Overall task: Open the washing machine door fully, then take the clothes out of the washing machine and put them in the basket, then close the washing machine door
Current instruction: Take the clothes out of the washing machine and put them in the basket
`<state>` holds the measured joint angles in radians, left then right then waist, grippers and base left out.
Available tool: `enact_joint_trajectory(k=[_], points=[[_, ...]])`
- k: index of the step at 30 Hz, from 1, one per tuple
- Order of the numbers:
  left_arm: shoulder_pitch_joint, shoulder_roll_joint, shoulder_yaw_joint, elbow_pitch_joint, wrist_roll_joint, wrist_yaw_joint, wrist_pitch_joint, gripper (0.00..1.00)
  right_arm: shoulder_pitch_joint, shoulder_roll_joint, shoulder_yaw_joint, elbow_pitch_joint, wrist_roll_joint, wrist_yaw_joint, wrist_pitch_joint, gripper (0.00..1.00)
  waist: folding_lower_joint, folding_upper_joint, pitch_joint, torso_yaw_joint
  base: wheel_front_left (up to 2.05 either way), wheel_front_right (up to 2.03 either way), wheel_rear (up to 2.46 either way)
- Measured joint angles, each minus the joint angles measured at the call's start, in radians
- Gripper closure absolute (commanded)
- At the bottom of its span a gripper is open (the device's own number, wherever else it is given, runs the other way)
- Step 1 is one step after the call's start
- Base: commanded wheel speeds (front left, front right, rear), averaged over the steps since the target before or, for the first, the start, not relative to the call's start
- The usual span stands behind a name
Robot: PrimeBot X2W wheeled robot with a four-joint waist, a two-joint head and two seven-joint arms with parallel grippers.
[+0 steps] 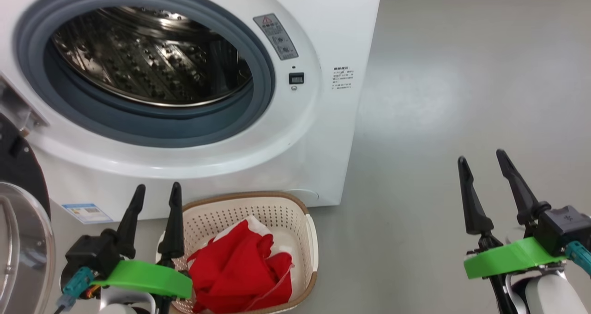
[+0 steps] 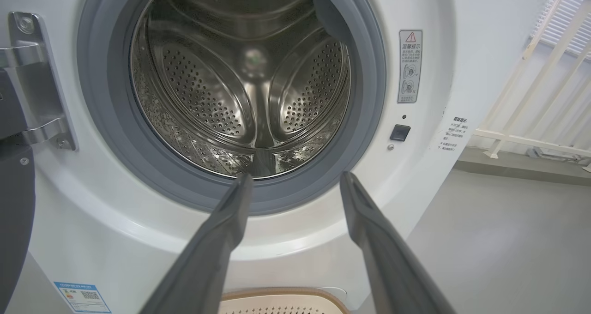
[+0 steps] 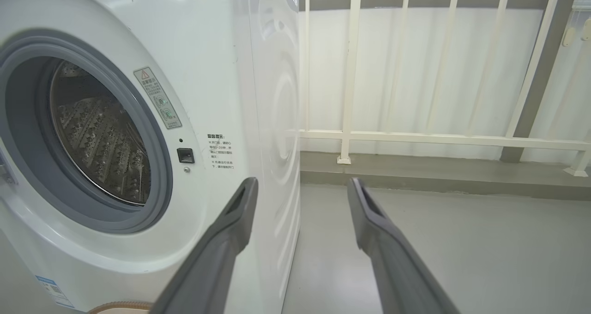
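Washing machine [image 1: 323, 134] stood far left, and the washing machine door [image 1: 21, 240] stood open at the left edge. Drum [image 1: 152, 60] showed its perforated steel wall. Basket [image 1: 277, 214] sat on the grey floor [image 1: 438, 120], just near of the machine's front. Red clothes [image 1: 235, 268] lay heaped inside it. Left fingers [image 1: 174, 198] were spread wide and held nothing, raised just left of the basket. Right fingers [image 1: 464, 175] were likewise spread wide and empty, over the floor well to the right.

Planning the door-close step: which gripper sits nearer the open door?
The left gripper: it stands between the washing machine door, swung out at the head view's left edge, and the basket. The right gripper hangs over the floor, far off.
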<state>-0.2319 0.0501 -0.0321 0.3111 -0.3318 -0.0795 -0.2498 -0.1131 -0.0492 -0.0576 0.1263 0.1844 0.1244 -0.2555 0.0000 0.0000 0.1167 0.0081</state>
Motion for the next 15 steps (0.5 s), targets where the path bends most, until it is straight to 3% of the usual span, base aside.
enact_joint_trajectory(k=[15], points=[[0.094,0.029,-0.005,-0.052,0.005,0.009,0.012,0.0,0.094,0.004,-0.024,-0.006,0.0,0.0,0.0,0.0,0.0,0.0,-0.08,0.006,0.0,0.0,0.0]])
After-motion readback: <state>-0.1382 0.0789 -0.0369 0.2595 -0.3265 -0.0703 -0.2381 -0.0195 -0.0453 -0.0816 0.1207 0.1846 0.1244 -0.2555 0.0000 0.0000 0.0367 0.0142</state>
